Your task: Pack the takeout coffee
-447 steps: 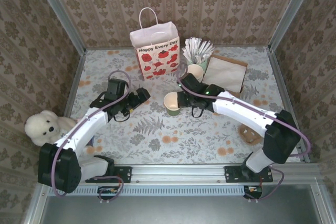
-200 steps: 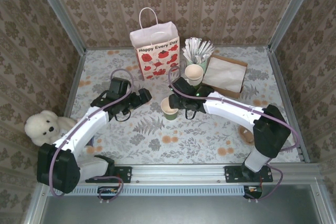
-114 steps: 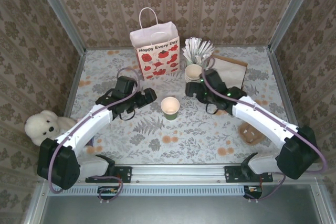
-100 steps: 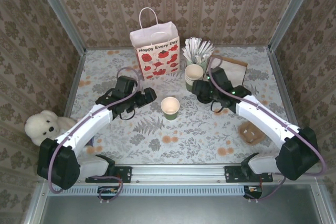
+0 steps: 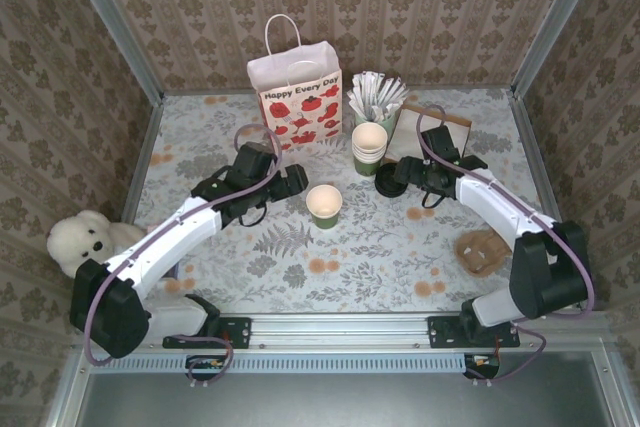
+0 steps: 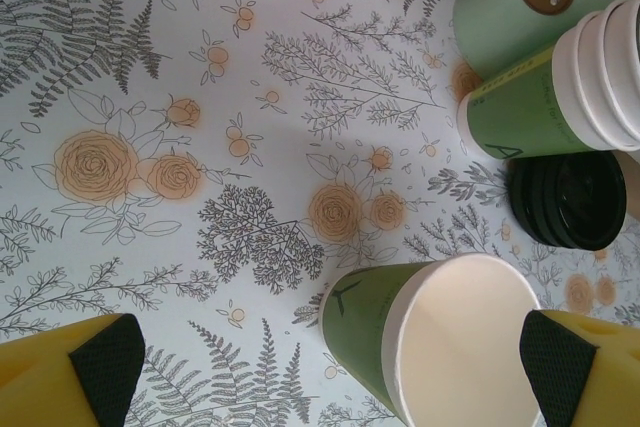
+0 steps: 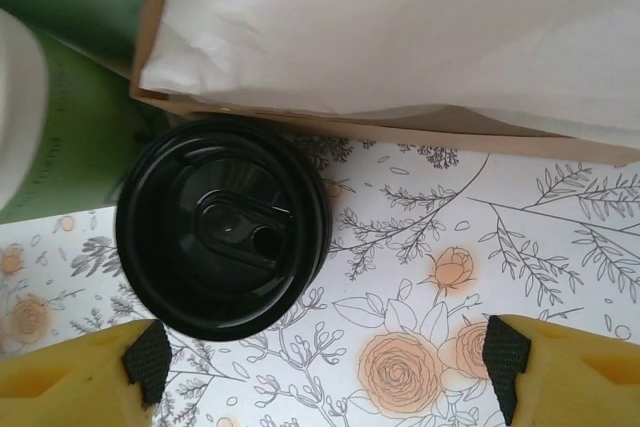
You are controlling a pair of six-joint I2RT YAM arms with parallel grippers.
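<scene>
Left arm comes in from 7 o'clock, elbow bent, left gripper (image 5: 289, 180) pointing to 3 o'clock, jaws spread wide, nothing held. Single green cup (image 5: 324, 205) stands near table centre at the gripper's 4 o'clock: upright, long axis vertical, mouth up, no lid on. Stack of cups (image 5: 369, 144) at its 1 o'clock. Black lid (image 7: 220, 227) lies flat beside the stack. Right arm reaches from 5 o'clock, right gripper (image 5: 398, 179) pointing to 9 o'clock, jaws wide, empty, lid just ahead.
</scene>
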